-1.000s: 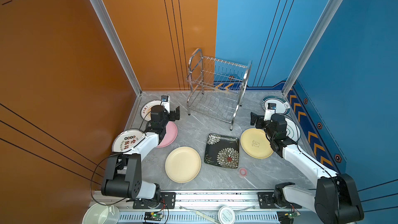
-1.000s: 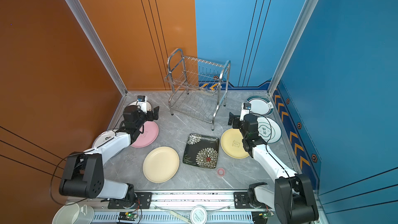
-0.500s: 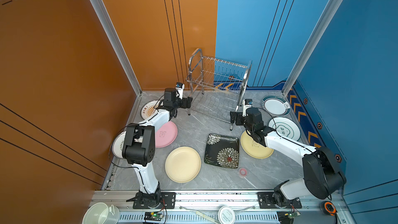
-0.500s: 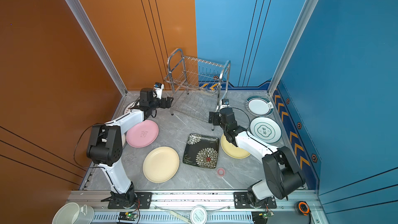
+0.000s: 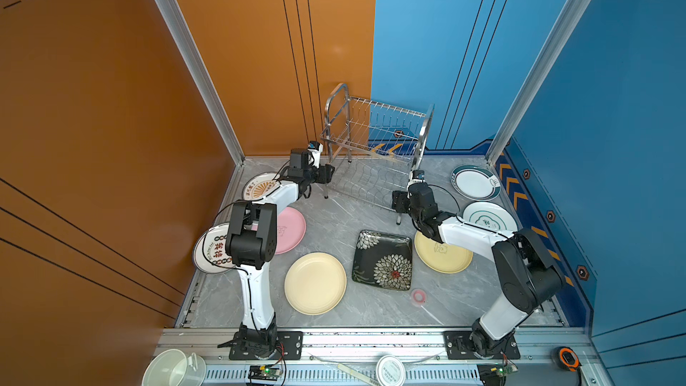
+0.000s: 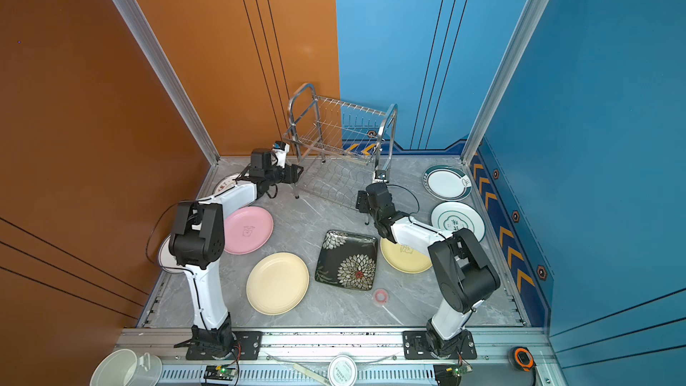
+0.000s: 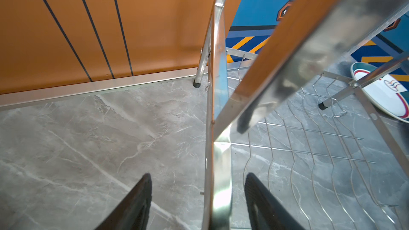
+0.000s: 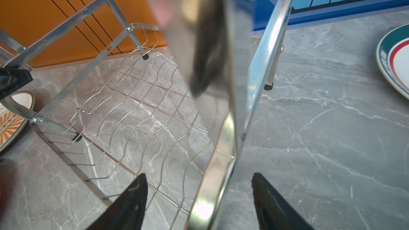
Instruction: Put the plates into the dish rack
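Both arms have swung off the plates [image 5: 315,283] to the rack [image 5: 367,150] at far centre. Left fingers [image 7: 132,204] and right fingers [image 8: 128,202] each straddle one of its upright near legs [image 7: 219,169] — apart, not clamped.

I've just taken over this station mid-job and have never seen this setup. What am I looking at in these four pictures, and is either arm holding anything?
Two robot arms stand at the near edge of a grey table. The two wide pictures come from one camera head above. The two close-ups come from a camera on each arm's wrist. At the back stands a steel dish rack with nothing in it. Eight plates lie flat around it, among them a pink plate and a black square plate. The left arm and the right arm each reach to a front leg of the rack. In each wrist view the jaws stand open on either side of that leg, gaps showing, so nothing is held.
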Controlling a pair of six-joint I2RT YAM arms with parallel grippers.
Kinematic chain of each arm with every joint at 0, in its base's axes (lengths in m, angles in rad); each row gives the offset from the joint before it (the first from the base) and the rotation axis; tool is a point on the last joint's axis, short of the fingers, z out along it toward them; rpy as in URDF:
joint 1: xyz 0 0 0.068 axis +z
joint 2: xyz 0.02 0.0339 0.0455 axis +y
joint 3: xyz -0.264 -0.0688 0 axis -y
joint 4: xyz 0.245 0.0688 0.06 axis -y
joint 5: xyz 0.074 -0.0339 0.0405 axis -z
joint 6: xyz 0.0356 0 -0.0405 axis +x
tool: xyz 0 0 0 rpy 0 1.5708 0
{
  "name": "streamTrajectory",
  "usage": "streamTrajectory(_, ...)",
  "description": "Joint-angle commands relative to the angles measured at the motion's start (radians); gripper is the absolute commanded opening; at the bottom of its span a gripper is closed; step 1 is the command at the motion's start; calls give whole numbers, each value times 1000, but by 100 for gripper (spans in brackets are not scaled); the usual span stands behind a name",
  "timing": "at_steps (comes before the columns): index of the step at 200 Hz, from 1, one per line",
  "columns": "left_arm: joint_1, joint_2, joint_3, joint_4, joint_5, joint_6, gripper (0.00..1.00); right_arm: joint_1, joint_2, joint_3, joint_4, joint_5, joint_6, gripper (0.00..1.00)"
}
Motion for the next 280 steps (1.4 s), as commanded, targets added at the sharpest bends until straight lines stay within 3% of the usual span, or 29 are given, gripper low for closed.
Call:
streamTrajectory(1,1,11,24,-12,44,-19,60,-4,17,40,21,42,22,69)
streamTrajectory(74,-1,-3,-32,-12,68,-35,26,-33,25,43,-13,26,24,44)
streamTrajectory(131,-13,-98,-168,-11,63,-36,6,-63,38,64,-47,-27,5,22)
streamTrajectory(224,-54,-316,-427,-10,0,-65,0,-80,50,72,-64,-81,-10,6)
streamTrajectory(280,-81,-432,-579,-9,-44,-101,0,-80,74,105,-89,-136,-34,5)
